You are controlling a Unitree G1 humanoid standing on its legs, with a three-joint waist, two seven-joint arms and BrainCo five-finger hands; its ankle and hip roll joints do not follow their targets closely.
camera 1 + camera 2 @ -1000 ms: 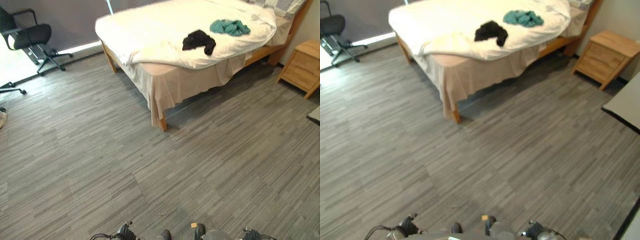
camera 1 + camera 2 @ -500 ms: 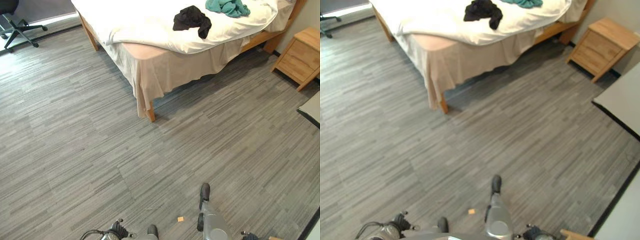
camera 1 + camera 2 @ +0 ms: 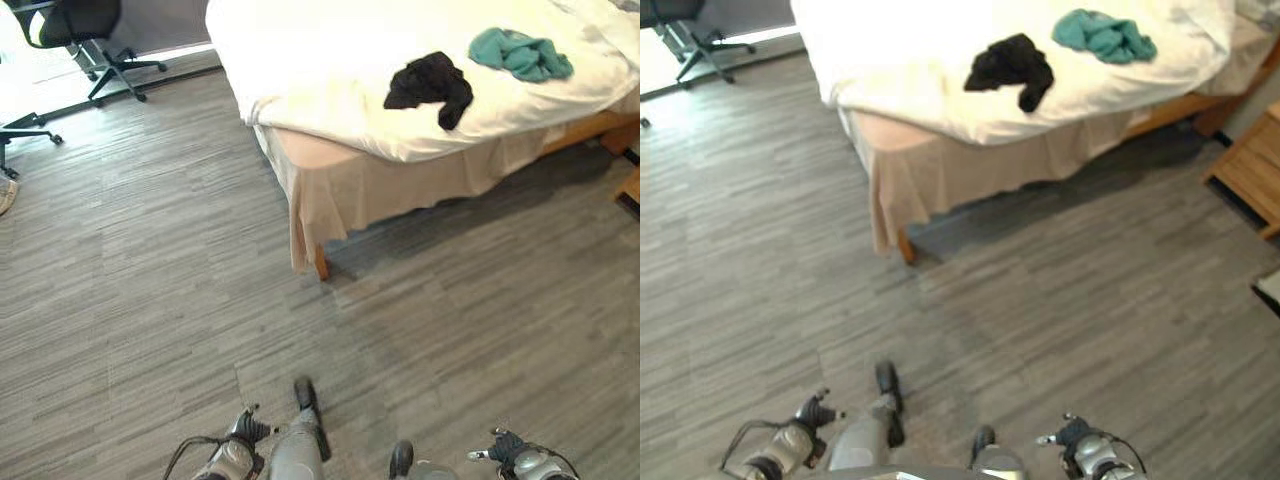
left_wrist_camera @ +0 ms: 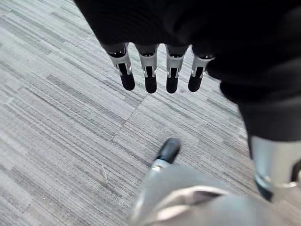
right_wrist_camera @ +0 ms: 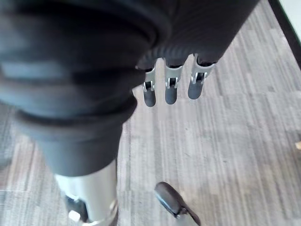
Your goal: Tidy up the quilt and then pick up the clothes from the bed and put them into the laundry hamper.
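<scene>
Both my left hand (image 4: 157, 70) and right hand (image 5: 171, 84) hang relaxed, holding nothing. The quilt (image 3: 330, 60) covers the bed; black clothes (image 3: 428, 85) lie near its front edge, teal clothes (image 3: 520, 52) further along. I should square up to that edge first.

black garment (image 3: 428, 84), teal garment (image 3: 520, 52) on quilt (image 3: 330, 60)

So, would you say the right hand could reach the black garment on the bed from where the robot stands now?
Probably not yet. The right hand hangs open over the floor, and a wide stretch of bare floor separates the robot from the bed, where the black garment lies on the quilt.
</scene>
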